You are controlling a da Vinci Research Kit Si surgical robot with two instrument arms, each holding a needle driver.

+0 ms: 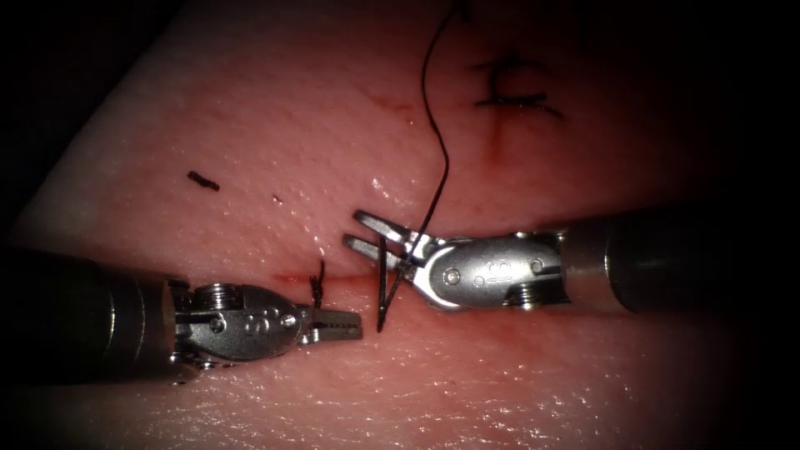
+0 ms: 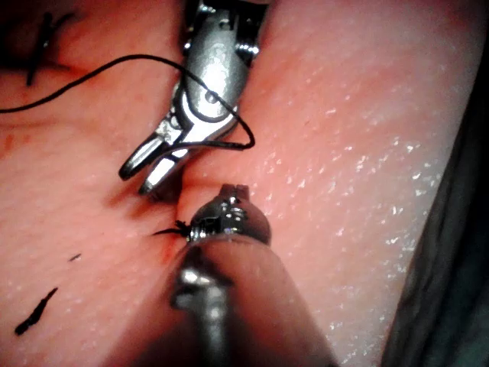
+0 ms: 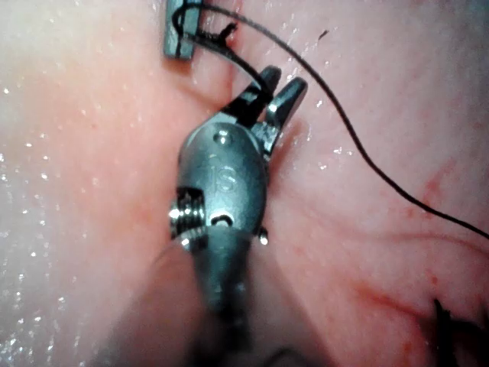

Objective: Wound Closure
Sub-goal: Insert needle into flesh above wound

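Two dark matte shafts, each ending in polished silver wristed hand: left hand [image 1: 337,327], right hand [image 1: 367,231]. Round pivot screws, stamped markings on clevis sides, ridged inner jaw faces.

— How's the light in the endoscope view?
— Brightest mid-frame; the tissue [image 1: 250,125] sinks to black at every corner.
— Glare?
— Wet glints on the skin and a hard sheen on the left tool [image 1: 357,325] and right tool [image 1: 354,230], while the thread stays dark. The wrist views are strongly lit, with soft shadows beneath the jaws.
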